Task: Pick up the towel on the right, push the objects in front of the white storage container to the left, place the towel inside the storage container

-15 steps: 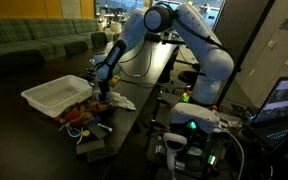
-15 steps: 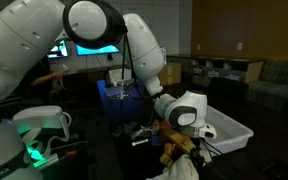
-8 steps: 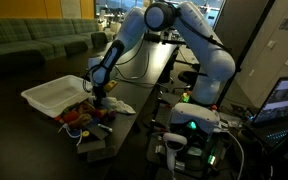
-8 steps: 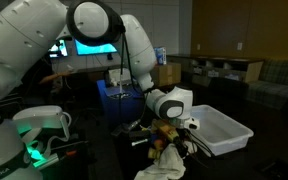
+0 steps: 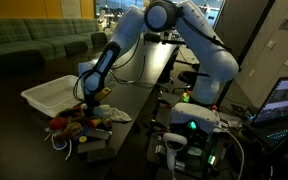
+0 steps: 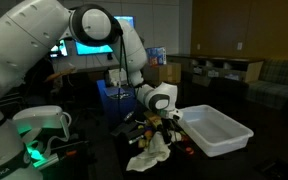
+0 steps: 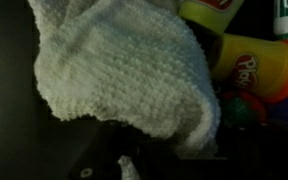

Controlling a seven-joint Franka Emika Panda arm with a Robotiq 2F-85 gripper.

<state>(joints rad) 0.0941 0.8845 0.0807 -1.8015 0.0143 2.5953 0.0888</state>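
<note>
The towel (image 7: 124,75) lies on the table beside a yellow Play-Doh tub (image 7: 262,72).

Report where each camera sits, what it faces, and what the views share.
Exterior view: beside the robot; the arm reaches image-left toward the white storage container, with the gripper holding the towel by the toys.
Exterior view: close by the arm's base, on the opposite side; the towel lies on the table, its end at the gripper, beside the container.
Wrist view: looks down; the towel fills it, Play-Doh tubs at right; dark gripper seen at the bottom.
Shared: towel in all three; arm, gripper and container in both exterior views.
</note>
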